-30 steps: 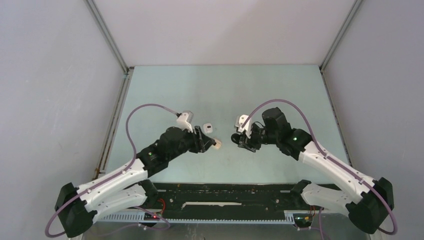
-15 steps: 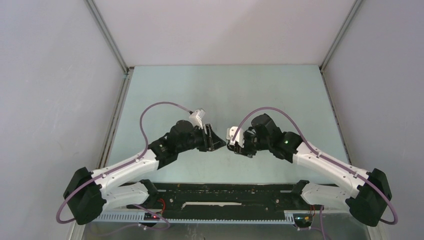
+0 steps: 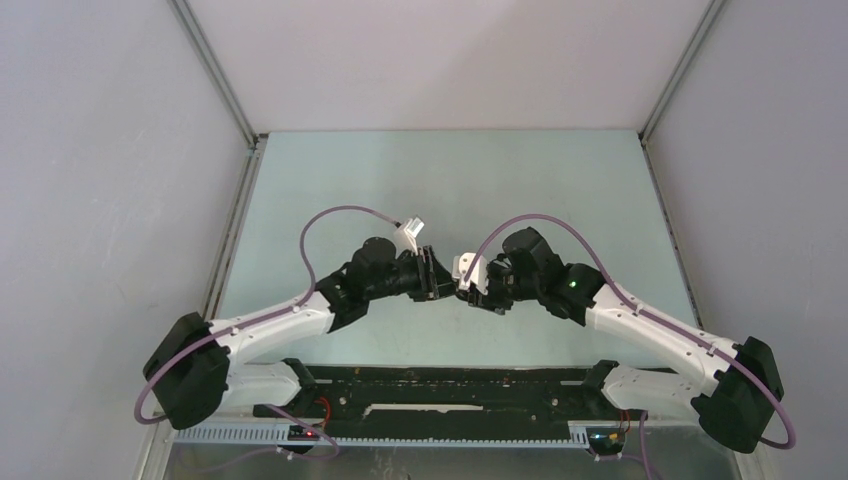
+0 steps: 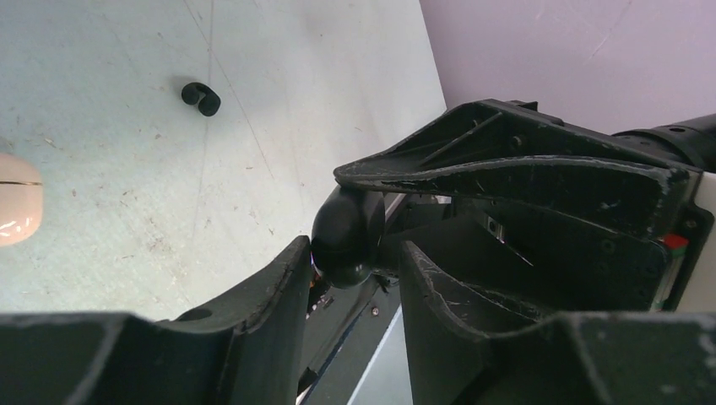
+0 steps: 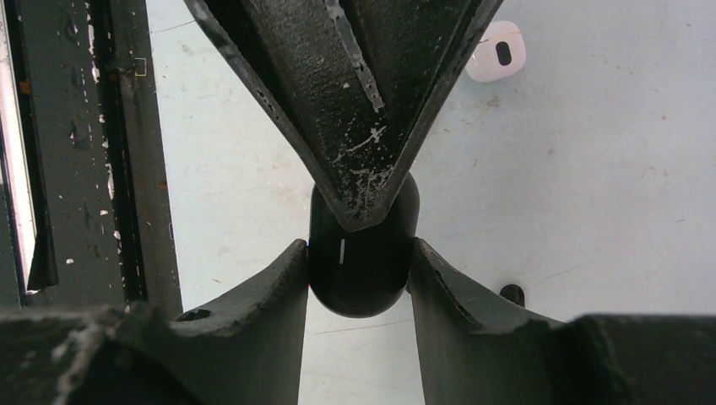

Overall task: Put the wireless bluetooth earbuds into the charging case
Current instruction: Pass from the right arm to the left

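1. Earbuds: only one is plain to see, a glossy black earbud (image 4: 201,97) lying loose on the table (image 3: 560,180). In the left wrist view it lies at about 11 o'clock from the fingertips, well apart from both arms.
2. The right gripper (image 3: 470,288) clamps a black charging case (image 5: 363,270), one finger pressed on each of its sides. The case is held up off the table.
3. The left gripper (image 3: 432,278) meets it from 9 o'clock near the table's middle, turned crosswise to the right one.
4. Its jaws stand partly apart around the rounded end of the case. One finger touches the case and a sliver of gap shows at the other, so it is not pinching.
5. A pale pinkish case (image 4: 17,211) rests on the table at 9 o'clock in the left wrist view.
6. A white piece (image 5: 498,52) with a dark slot lies at 1 o'clock in the right wrist view. Whether it is a bud or a case I cannot tell.
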